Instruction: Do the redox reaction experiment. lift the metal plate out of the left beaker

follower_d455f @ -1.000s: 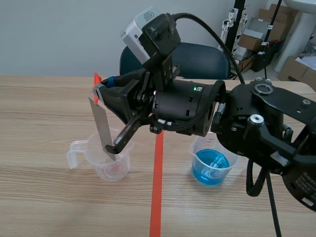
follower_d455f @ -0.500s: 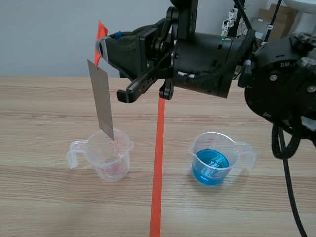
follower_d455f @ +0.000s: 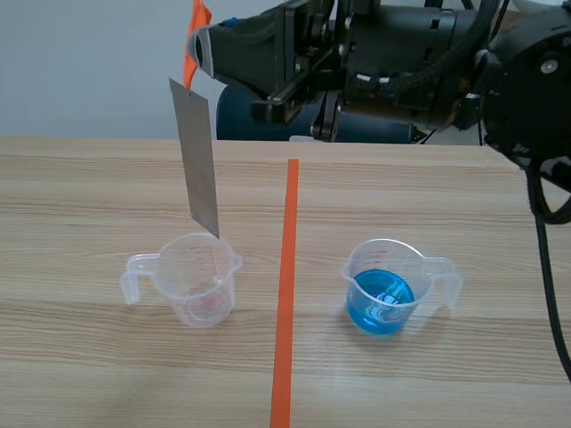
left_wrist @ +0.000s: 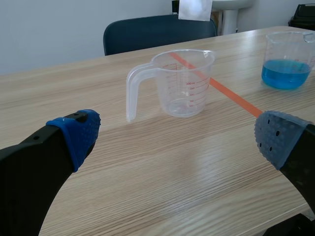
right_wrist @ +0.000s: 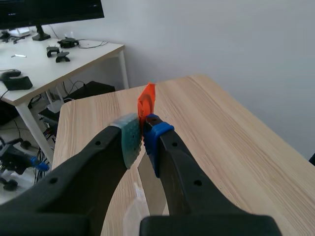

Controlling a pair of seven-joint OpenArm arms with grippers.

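Observation:
A thin grey metal plate [follower_d455f: 199,160] with an orange tab [follower_d455f: 196,31] at its top hangs upright from my right gripper [follower_d455f: 200,52], which is shut on the tab, high over the table's left half. The plate's lower corner is just above the rim of the clear, empty left beaker [follower_d455f: 202,283]. In the right wrist view the fingers [right_wrist: 129,140] pinch the orange tab [right_wrist: 146,101], and the plate [right_wrist: 151,184] runs down between them. My left gripper [left_wrist: 174,140] stands open low over the table, the clear beaker [left_wrist: 183,83] ahead of it and the plate's lower end [left_wrist: 195,9] above that.
A second clear beaker [follower_d455f: 387,287] with blue liquid stands right of the orange tape line [follower_d455f: 285,294]; it also shows in the left wrist view as the blue beaker [left_wrist: 288,61]. A dark chair [left_wrist: 157,30] sits behind the table's far edge.
My right arm has risen and drawn the plate straight up: its lower end was inside the left beaker a second ago and now hangs just above the rim.

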